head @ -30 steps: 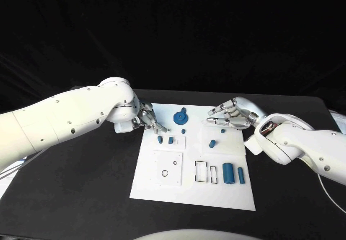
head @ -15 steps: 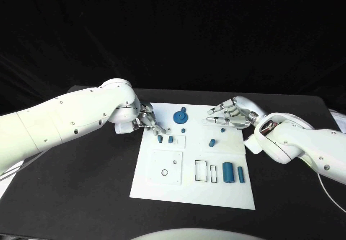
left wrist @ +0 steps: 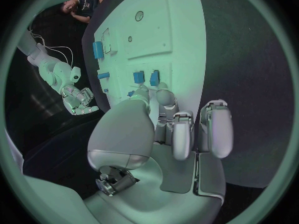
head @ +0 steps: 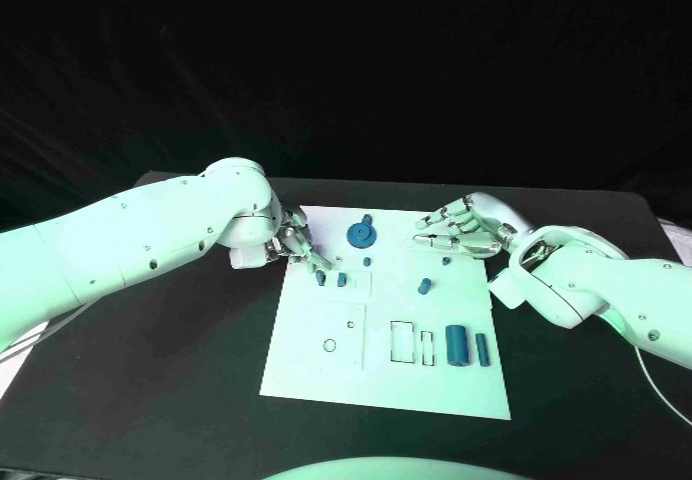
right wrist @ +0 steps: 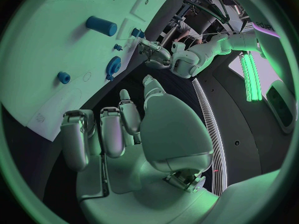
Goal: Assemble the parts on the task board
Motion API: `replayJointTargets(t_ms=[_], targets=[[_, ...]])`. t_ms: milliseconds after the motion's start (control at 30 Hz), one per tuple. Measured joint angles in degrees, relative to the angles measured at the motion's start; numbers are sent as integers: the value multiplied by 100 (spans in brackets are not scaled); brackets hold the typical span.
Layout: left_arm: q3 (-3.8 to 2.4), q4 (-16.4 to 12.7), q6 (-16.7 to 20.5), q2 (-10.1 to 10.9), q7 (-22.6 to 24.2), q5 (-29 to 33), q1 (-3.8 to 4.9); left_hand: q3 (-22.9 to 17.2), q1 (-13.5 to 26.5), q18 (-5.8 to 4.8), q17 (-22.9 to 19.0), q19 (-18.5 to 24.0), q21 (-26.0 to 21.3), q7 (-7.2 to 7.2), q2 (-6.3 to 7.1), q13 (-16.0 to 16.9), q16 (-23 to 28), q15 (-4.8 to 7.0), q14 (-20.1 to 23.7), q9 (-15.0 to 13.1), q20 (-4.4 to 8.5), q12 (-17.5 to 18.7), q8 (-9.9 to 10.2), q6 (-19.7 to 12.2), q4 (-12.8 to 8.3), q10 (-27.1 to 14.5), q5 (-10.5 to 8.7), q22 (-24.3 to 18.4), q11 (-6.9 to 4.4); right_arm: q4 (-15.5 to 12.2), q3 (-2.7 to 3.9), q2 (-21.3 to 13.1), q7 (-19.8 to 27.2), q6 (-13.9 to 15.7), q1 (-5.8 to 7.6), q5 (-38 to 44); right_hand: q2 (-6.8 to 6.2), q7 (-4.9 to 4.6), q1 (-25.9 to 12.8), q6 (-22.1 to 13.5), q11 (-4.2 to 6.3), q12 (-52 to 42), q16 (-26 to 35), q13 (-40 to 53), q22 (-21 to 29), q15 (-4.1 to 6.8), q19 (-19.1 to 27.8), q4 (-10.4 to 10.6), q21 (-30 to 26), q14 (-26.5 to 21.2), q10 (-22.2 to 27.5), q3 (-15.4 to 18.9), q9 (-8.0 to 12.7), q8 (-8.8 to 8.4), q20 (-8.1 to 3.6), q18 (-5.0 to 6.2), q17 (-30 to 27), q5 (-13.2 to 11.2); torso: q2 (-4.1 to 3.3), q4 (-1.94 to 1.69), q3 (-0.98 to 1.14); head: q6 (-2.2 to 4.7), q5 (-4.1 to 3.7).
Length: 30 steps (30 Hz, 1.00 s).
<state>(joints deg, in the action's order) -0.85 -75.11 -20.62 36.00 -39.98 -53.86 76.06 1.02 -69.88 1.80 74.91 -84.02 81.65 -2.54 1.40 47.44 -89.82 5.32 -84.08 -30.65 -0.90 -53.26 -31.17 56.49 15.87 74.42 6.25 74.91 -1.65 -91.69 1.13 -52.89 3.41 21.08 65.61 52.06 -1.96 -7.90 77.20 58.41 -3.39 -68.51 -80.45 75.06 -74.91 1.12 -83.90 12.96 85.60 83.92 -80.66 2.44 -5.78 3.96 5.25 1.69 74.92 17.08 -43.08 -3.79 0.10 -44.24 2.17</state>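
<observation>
Board (head: pixel 378 375) lies mid-table. Left hand (head: pixel 299 245) at the board's left edge, fingertips (left wrist: pixel 142 90) just beside two small parts (head: pixel 330 280); holds nothing, fingers nearly closed. Right hand (head: pixel 462 231) over the far right corner, fingers curled, empty. Gear (head: pixel 361 235) at far edge; two cylinders (head: pixel 467 346) at near right.

- My arms (head: pixel 137 235) wear a smooth, hard white shell, plastic by the look, with a soft sheen;
- My left hand (left wrist: pixel 168 129) and right hand (right wrist: pixel 124 134) look like brushed silver metal with paler, matt pads;
- The task board (head: pixel 378 380) is a flat, smooth white plate, matt;
- The parts (head: pixel 457 344) on it look like smooth blue plastic;
- The table (head: pixel 173 370) is black and matt.
</observation>
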Motion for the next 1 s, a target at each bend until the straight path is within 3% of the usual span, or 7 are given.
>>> replayJointTargets(t_ms=[833,1000], targets=[[21,2,-125,-19,-2,31,-32,-54,-97,0,0,0,0,0,-95,15,0,0,0,17,0,-24,0,0,-54,0,0,0,0,3,0,-1,29,4,-1,-7,25,0,25,0,3,-16,0,0,-4,0,0,0,0,0,-3,0,-3,0,0,0,-1,0,-1,0,-1,-46,-8],[23,4,-127,-28,-2,31,-37,-90,-170,-1,0,0,0,21,-168,14,0,0,0,25,0,-23,0,-21,-90,0,0,-1,0,2,0,-1,32,4,-1,-8,24,0,24,0,12,-16,0,0,-4,0,0,0,0,0,-12,0,-3,0,0,0,-1,0,-1,0,0,-47,-12]])
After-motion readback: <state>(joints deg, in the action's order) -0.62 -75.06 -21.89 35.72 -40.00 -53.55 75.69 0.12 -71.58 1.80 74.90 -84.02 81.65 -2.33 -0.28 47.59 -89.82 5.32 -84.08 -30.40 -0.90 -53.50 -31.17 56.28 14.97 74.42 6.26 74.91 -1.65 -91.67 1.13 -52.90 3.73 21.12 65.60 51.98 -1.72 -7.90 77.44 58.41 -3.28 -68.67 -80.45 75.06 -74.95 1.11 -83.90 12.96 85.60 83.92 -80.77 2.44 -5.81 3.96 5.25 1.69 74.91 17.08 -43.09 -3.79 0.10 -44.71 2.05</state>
